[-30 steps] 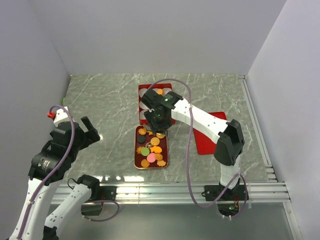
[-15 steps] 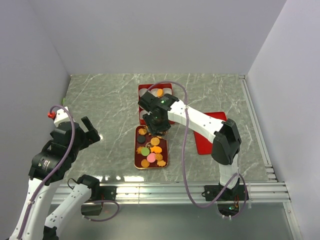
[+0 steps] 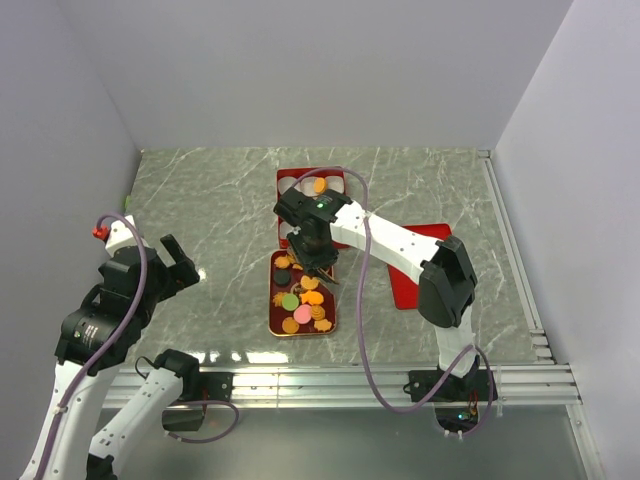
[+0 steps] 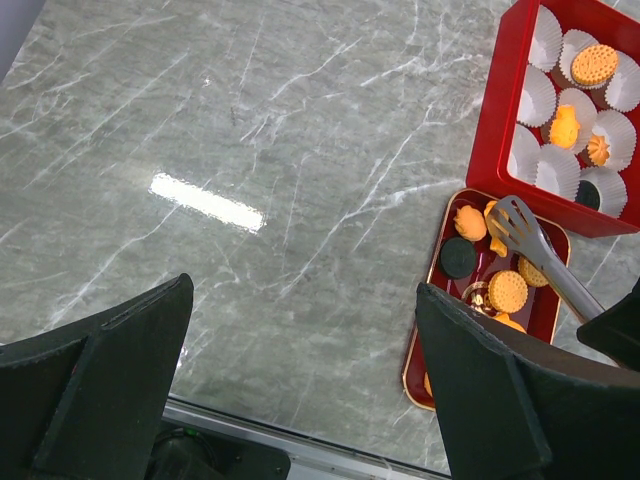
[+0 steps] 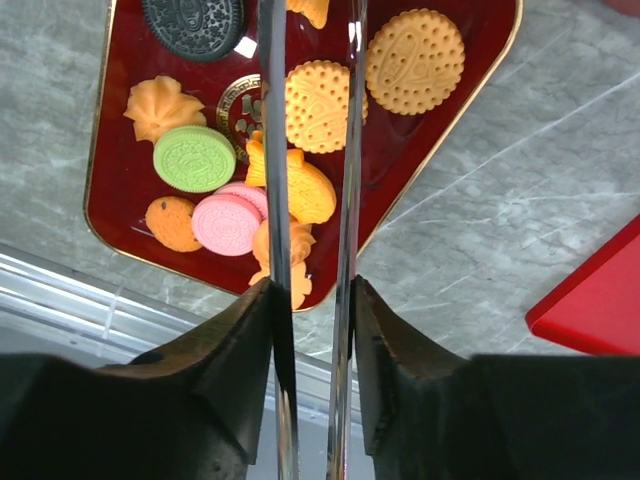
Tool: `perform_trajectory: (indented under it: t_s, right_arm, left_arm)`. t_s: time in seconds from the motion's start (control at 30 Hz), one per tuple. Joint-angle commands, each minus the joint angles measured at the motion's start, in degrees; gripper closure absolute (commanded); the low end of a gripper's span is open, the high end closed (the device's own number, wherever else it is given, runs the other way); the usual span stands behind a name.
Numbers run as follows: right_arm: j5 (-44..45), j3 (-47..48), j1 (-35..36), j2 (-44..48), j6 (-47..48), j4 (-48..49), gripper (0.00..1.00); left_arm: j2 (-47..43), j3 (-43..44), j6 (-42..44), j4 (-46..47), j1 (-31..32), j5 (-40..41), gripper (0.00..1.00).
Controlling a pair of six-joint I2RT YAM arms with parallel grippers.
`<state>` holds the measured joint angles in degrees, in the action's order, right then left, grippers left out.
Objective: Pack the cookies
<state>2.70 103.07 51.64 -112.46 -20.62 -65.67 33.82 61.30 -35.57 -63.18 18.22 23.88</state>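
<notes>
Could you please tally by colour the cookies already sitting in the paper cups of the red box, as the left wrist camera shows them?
Orange cookies: 3
Dark brown cookie: 1
Total: 4, counting only the part of the red box that this view shows; its right side is cut off by the picture's edge.

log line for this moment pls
left gripper open, clear of tray | right gripper shut on tongs | tongs over cookies in tray | box few cups filled

white arms (image 3: 395, 238), blk claws (image 4: 302, 300) — purple cables (image 3: 366, 330), green led (image 3: 321, 204) on right.
</notes>
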Motion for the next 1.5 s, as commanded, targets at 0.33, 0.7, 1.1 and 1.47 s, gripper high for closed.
perform_trajectory:
  t_s: [0.33,0.7,1.1,1.47]
  right_arm:
    - [0.99,0.91,0.31,7.08,-1.26,-1.21,0.66]
    - [2.22,8.90,-2.32,9.90,-1.79,-6.57,0.66]
    - [-1.73,33.07,-18.14,-3.45,-1.17,-8.95,0.66]
    - [-2.52,35.36,-24.04,-10.49,-1.70,-1.40,0.64]
  left_arm:
    - [-0.34,0.05,0.68,2.09,-0.02,0.20,0.00]
    - [-0.07,0.05,0.77,2.18,-0.02,-0.06,0.01]
    - [0.10,0.05,0.86,2.18,-0.02,-0.50,0.01]
    - [1.24,-0.13,1.38,2.53,-0.02,-1.46,0.00]
